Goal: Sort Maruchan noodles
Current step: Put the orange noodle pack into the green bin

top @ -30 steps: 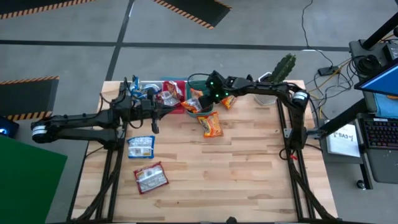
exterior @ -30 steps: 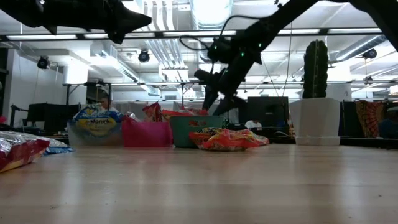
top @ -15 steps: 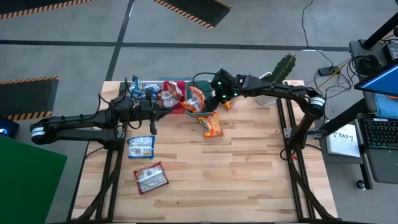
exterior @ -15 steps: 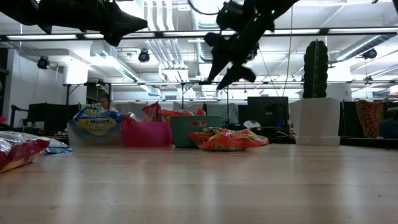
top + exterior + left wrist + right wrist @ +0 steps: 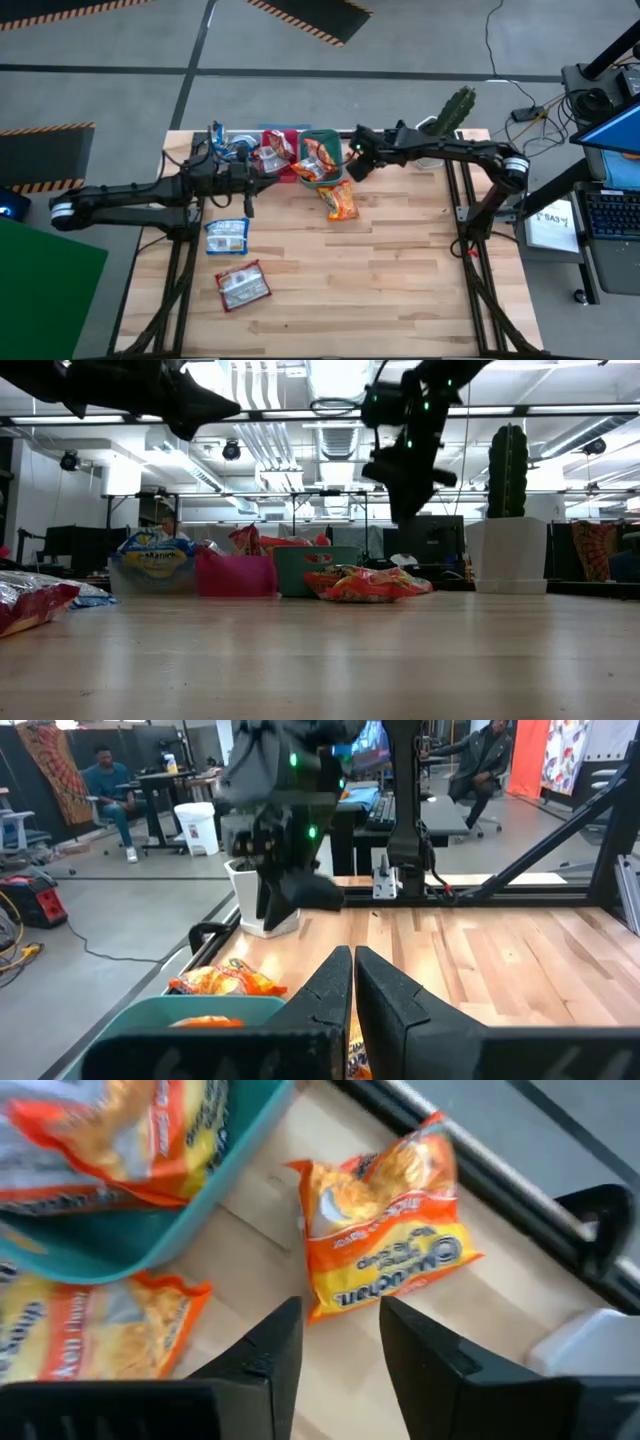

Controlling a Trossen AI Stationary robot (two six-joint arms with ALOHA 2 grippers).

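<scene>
An orange Maruchan packet lies flat on the table beside the teal bin. My right gripper hangs open above it, pointing down, and also shows in the high view and the low view. Another orange packet lies on the table nearer the middle. More orange packets sit in the teal bin. A blue packet and a red one lie flat on the table's left half. My left gripper is shut and hovers high near the red bin.
Three bins stand in a row at the far edge: clear, red and teal, each with packets inside. A potted cactus stands at the far right corner. People sit in the room beyond the table.
My right gripper has risen from above the teal bin, swung toward the table's right and turned to point down beside the bin. The packets have kept their places.
</scene>
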